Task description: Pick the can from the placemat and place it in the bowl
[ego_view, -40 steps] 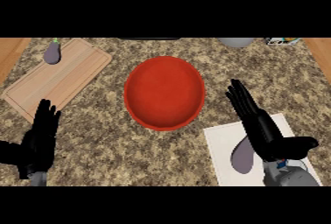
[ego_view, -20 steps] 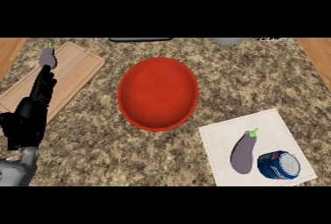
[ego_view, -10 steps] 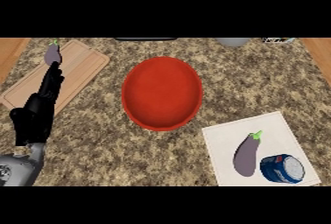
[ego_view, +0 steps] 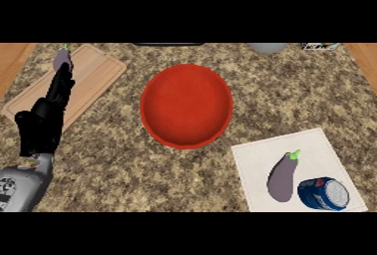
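A blue can with a pale lid stands upright at the near right corner of the white placemat. The red bowl sits in the middle of the counter with nothing in it. My left hand shows at the far left, open, fingers straight and pointing away over the cutting board, far from the can. My right hand is out of the view.
A purple eggplant lies on the placemat just left of the can. A wooden cutting board at the back left carries a second eggplant. A grey vessel stands at the back edge.
My right hand has left the view, which uncovers the can and eggplant on the placemat. My left hand rose along the left side over the cutting board and holds about the same place.
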{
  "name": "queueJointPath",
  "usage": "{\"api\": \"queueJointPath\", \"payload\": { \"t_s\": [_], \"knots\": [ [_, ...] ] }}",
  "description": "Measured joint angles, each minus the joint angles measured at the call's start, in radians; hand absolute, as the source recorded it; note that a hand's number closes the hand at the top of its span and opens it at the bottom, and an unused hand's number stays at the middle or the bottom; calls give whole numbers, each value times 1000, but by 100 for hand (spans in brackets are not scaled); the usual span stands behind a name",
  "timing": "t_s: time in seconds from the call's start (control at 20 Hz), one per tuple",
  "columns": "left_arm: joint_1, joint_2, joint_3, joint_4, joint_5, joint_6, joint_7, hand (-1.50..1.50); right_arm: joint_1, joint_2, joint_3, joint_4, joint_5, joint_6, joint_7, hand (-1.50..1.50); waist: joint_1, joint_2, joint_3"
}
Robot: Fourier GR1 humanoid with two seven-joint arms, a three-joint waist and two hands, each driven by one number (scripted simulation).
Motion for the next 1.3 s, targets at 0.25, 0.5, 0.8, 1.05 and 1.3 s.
{"api": "queueJointPath", "payload": {
  "t_s": [0.25,0.5,0.8,1.05,1.3],
  "knots": [
    [10,-22,9,-10,-19,-10,8,0,-60,20,88,-57,70,33,145,-150,4,0,0],
    [32,-32,20,-47,-36,-21,25,0,-99,65,183,-57,176,52,263,-150,7,0,0],
    [28,-57,47,-54,-67,-50,44,0,-184,169,251,56,308,73,280,-150,5,0,1],
    [10,-91,75,-16,-100,-73,29,0,-204,253,272,122,405,72,247,-150,1,0,1],
    [48,-113,107,-52,-120,-106,29,0,-214,327,282,159,488,82,218,-150,1,-1,1]
  ]
}}
